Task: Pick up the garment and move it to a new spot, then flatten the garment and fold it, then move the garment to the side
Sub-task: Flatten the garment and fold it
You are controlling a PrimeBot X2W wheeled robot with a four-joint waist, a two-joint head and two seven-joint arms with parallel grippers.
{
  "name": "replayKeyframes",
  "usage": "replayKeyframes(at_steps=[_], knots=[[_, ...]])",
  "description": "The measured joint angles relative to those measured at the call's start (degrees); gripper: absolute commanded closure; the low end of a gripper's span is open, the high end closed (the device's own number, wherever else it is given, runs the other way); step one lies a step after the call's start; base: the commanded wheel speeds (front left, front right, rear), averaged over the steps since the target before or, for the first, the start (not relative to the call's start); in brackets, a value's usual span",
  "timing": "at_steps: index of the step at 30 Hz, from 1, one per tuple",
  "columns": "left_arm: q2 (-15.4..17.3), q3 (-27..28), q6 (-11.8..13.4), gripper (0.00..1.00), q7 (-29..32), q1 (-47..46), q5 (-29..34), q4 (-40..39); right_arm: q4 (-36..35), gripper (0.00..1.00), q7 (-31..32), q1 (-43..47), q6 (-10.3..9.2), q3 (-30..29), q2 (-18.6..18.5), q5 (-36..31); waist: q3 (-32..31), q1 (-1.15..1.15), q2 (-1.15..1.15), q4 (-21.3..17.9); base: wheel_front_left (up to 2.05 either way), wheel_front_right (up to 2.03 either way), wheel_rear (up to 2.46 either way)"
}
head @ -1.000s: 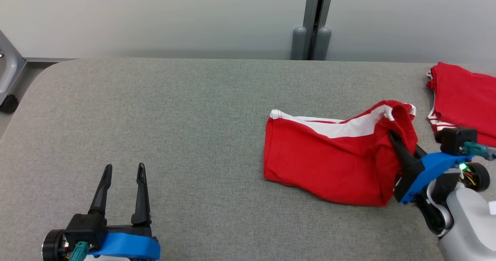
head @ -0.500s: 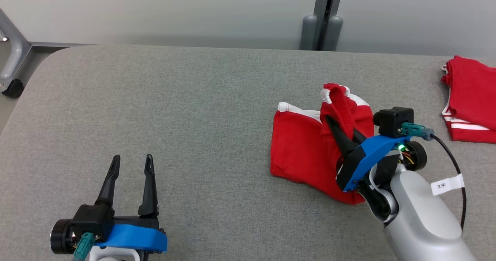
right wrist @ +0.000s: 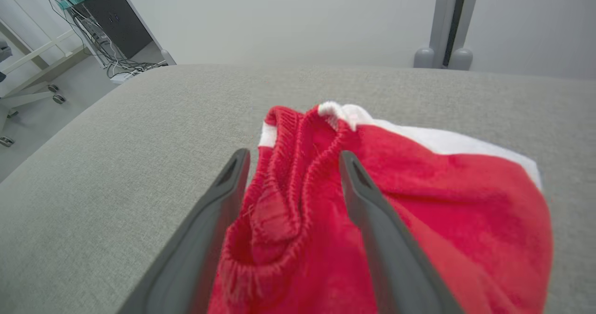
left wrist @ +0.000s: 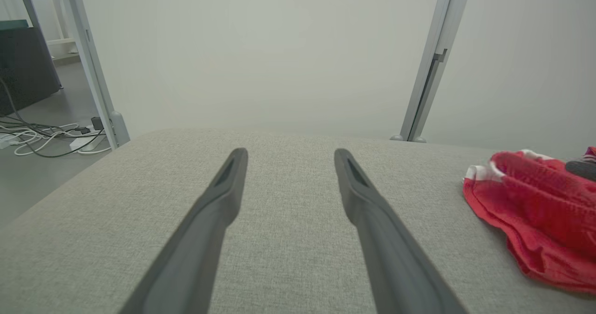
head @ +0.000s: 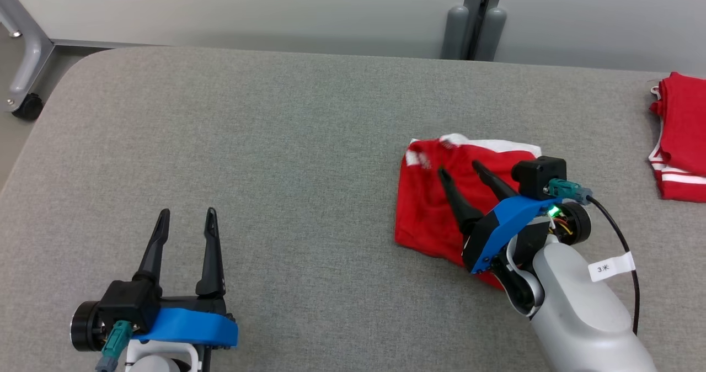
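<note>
— Where is the garment (head: pixel 427 217) right now?

— It lies on the grey tabletop (head: pixel 276 140), directly under the right fingers (head: pixel 453 195). It is red with a white band along the edge beyond the fingertips, and it is bunched, not flat.

— Are those fingers gripping it?

— No. They stand spread apart above the cloth. In the right wrist view the ribbed waistband (right wrist: pixel 298 174) runs up through the gap between the two fingers (right wrist: pixel 219 211), and the rest of the garment (right wrist: pixel 442 202) spreads out past the right-hand finger. I cannot tell whether the tips touch the fabric.

— And the left fingers (head: pixel 209 250)?

— Also wide open, with nothing between them. They are held up above bare tabletop, well apart from the garment. In the left wrist view the fingers (left wrist: pixel 216 211) point across the cloth-covered top toward the pale wall, and the garment (left wrist: pixel 535 202) sits off to their right side, a rumpled red heap with a bit of white at its far edge.

— Anything else on the tabletop?

— A second red piece of clothing (head: pixel 681 134) with white stripes, far off to the right of the right fingers, near the edge. A grey post (head: pixel 474 24) stands beyond the far edge, ahead of the right fingertips.
</note>
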Motion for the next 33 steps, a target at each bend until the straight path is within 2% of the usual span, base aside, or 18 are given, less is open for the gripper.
replayKeyframes(at_steps=[6, 12, 18, 33], knots=[[0.02, 1.58, 0.18, 0.00, -0.01, 0.20, 0.47, -0.12, -0.70, 0.00, -4.54, -0.52, 0.00, -0.22, -1.49, -0.34, -0.84, 0.00, 0.00, -1.68, 0.00, 0.00, 0.00], [-0.01, 2.60, 0.02, 0.00, 0.00, 0.97, 1.48, -0.81, -5.06, 0.00, -9.44, 1.06, 0.00, -2.79, -4.98, -1.34, -1.95, 0.00, 0.00, -3.77, 0.00, 0.00, 0.00], [0.02, 3.75, 0.07, 0.00, 0.00, 2.17, 2.35, -1.45, -10.95, 0.00, -11.69, 6.22, 0.00, -7.12, -6.16, -2.61, -3.32, 0.00, 0.00, -5.50, 0.00, 0.00, 0.00], [0.82, 5.53, 0.58, 0.00, 0.00, 4.78, 4.48, -1.75, -24.54, 0.00, -11.92, 22.49, 0.00, -16.69, -2.44, -7.95, -6.88, -0.02, 0.00, -7.04, 0.00, 0.00, 0.00]])
